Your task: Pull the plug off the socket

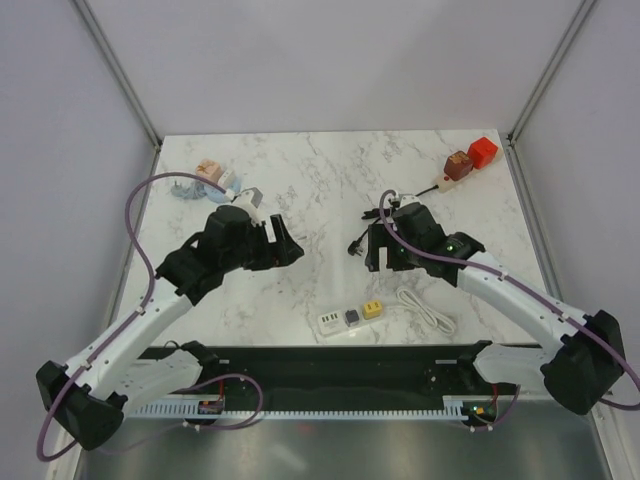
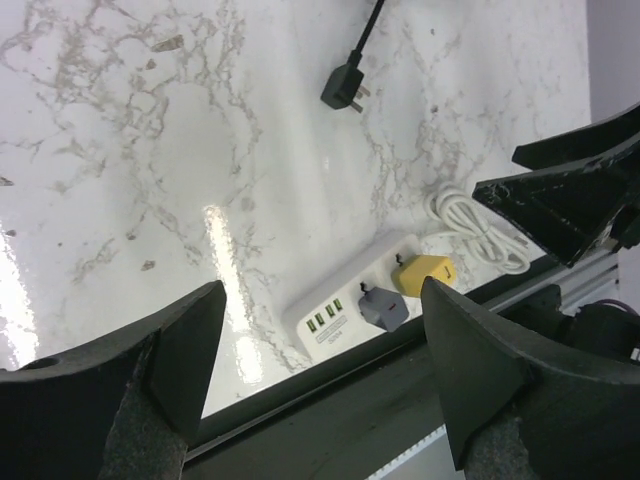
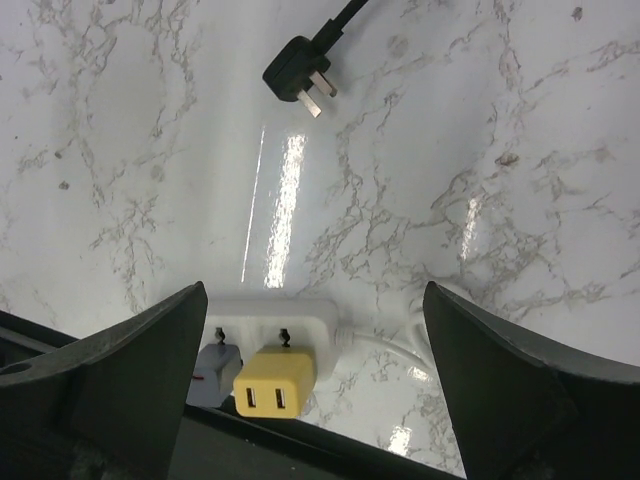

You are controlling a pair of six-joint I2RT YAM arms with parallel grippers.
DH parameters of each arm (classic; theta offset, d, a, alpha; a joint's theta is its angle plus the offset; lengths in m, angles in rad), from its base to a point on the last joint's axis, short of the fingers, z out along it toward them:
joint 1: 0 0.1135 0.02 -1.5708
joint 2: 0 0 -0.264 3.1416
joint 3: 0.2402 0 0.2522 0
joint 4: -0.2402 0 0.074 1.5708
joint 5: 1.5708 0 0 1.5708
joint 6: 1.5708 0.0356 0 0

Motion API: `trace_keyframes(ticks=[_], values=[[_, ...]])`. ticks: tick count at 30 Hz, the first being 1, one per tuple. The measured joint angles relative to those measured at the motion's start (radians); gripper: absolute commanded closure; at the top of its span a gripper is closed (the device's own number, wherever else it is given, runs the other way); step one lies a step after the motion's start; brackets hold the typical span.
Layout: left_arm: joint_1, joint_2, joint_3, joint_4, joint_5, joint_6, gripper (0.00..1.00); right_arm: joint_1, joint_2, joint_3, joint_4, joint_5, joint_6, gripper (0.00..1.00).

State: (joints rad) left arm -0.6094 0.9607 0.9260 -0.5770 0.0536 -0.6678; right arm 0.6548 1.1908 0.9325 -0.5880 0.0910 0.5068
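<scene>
Both end effectors hover above the white marble-patterned tabletop (image 1: pixel 330 190). The left end effector (image 1: pixel 285 245) and the right end effector (image 1: pixel 378 250) are each spread wide, with nothing between the fingers.

The task's thing is at the white plastic power strip (image 1: pixel 338 322). This strip lies at the near edge of the tabletop, between the two arms and closer to the bases than either end effector. Two plugs sit in it side by side: a yellow block-shaped plug (image 1: pixel 372 309) and a grey rounded plug (image 1: pixel 352 317).

The long axis of the strip runs left to right along the near edge. The yellow plug is toward the right end, where the coiled white cable (image 1: pixel 425 308) leaves.

The right end effector is the nearer one. In its wrist view the yellow plug lies just below the gap between the fingers. The plugs seem to stand up from the top face, but the angle is too steep for us to be sure.

We judge that the right arm must draw back toward its base and go down. A loose black two-pin plug (image 1: pixel 355 247) lies farther out, in no socket.
</scene>
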Motion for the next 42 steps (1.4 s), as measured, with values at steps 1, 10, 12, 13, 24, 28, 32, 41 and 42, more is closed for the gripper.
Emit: trace_keyframes(ticks=[1,10,12,13,24,28,32,41,42], values=[[0.009,0.005,0.003,-0.011,0.0,0.013,0.2,-0.016,0.019,0.006,0.01,-0.015,-0.004,0.02],[-0.053,0.178,0.04,0.018,0.16,0.083,0.42,-0.063,0.065,0.021,0.059,-0.118,-0.01,0.02],[-0.114,0.18,0.001,0.057,0.193,0.085,0.45,-0.064,0.029,-0.016,0.049,-0.131,-0.002,0.05],[-0.133,0.177,-0.019,0.072,0.203,0.085,0.46,-0.064,0.007,-0.042,0.045,-0.143,0.005,0.05],[-0.274,0.179,-0.369,0.351,0.297,-0.027,0.78,-0.029,-0.16,-0.215,-0.064,-0.201,0.004,0.2],[-0.32,0.23,-0.363,0.455,0.297,-0.068,0.91,0.069,-0.135,-0.214,-0.06,-0.18,0.005,0.25],[-0.347,0.278,-0.362,0.497,0.296,-0.098,0.98,0.155,-0.087,-0.214,-0.057,-0.154,0.019,0.27],[-0.349,0.359,-0.362,0.544,0.286,-0.133,0.98,0.239,-0.063,-0.211,-0.045,-0.078,0.056,0.28],[-0.349,0.367,-0.362,0.552,0.285,-0.136,0.98,0.247,-0.056,-0.208,-0.043,-0.065,0.059,0.29]])
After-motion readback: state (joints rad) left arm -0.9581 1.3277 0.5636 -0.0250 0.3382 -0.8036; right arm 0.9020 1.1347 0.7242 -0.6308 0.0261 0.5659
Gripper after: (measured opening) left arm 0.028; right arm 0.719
